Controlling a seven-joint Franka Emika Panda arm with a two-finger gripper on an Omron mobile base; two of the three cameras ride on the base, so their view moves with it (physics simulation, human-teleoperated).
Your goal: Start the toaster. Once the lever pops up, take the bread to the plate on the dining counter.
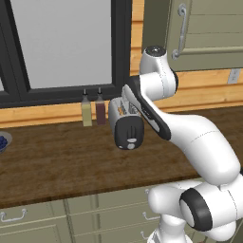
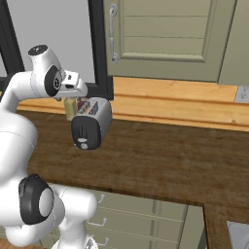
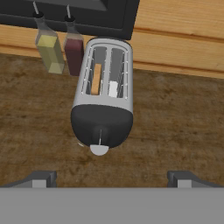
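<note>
The silver-grey toaster (image 3: 105,94) lies below my gripper (image 3: 111,179) on the dark wood worktop (image 3: 175,122). Its black end face (image 3: 101,124) and round pale dial (image 3: 99,150) point toward the hand. A golden-tan slice of bread (image 3: 96,79) stands in the left slot. My two fingertips (image 3: 41,178) are spread wide with nothing between them, above and short of the end face. A thin slot runs down that face, but the lever is too small to make out. The toaster (image 1: 124,124) (image 2: 91,124) sits partly behind my arm. The plate and dining counter are out of view.
Two slim bottles, one yellow (image 3: 49,50) and one dark red (image 3: 73,50), stand just behind the toaster against the window frame (image 1: 66,92). A blue-filled bowl (image 1: 3,141) sits at the far left of the worktop. A wall cabinet (image 2: 165,39) hangs above, to the right.
</note>
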